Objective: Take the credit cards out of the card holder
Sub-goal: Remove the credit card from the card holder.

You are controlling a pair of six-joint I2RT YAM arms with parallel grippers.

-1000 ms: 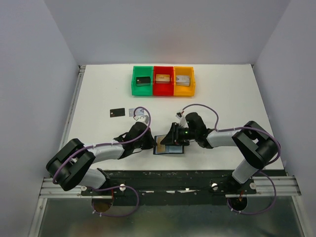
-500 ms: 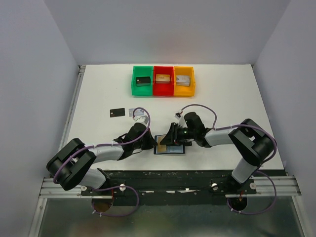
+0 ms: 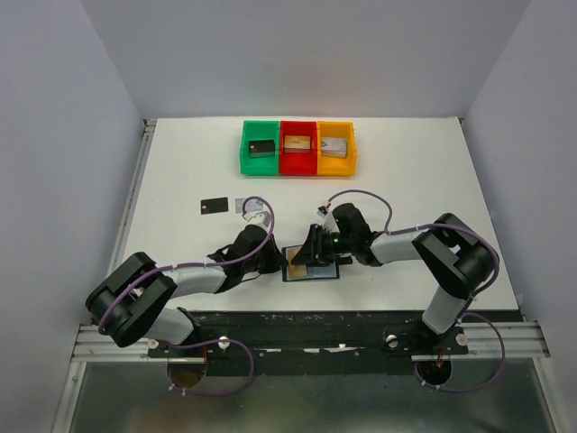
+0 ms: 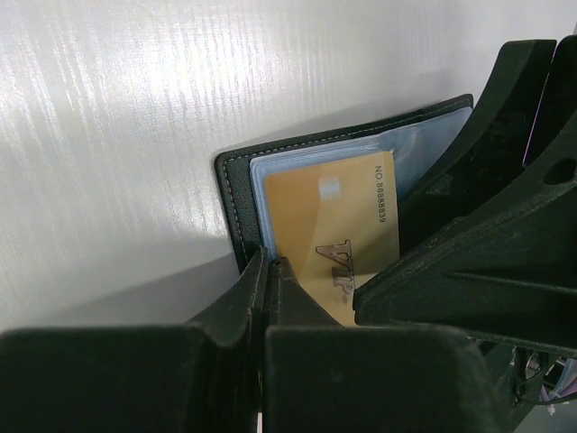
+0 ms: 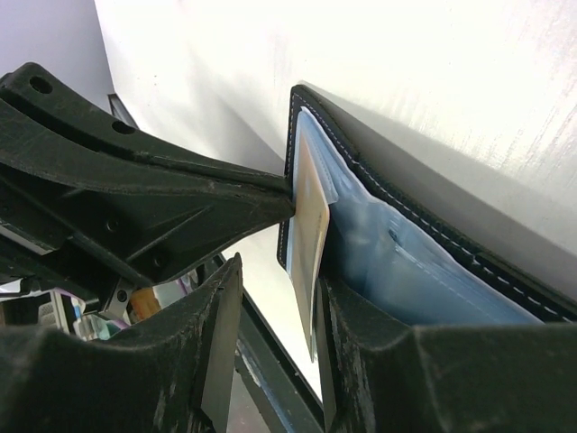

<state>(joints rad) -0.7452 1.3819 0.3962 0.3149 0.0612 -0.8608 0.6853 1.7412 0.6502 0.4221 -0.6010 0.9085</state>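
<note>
Black wallet (image 4: 230, 194) lies open near the table's (image 3: 406, 180) front edge. On its rim the left gripper (image 4: 268, 271) presses down, jaws clenched on nothing. The gold card (image 4: 338, 225) sticks partway out of its pocket, between the parted jaws of the right gripper (image 5: 278, 284), against one finger and clear of the other. A black card (image 3: 214, 206) lies well apart

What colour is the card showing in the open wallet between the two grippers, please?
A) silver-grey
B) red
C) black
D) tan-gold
D: the left wrist view shows a tan-gold card with printed lettering, lying against the blue-grey inner face of the black wallet.
</note>
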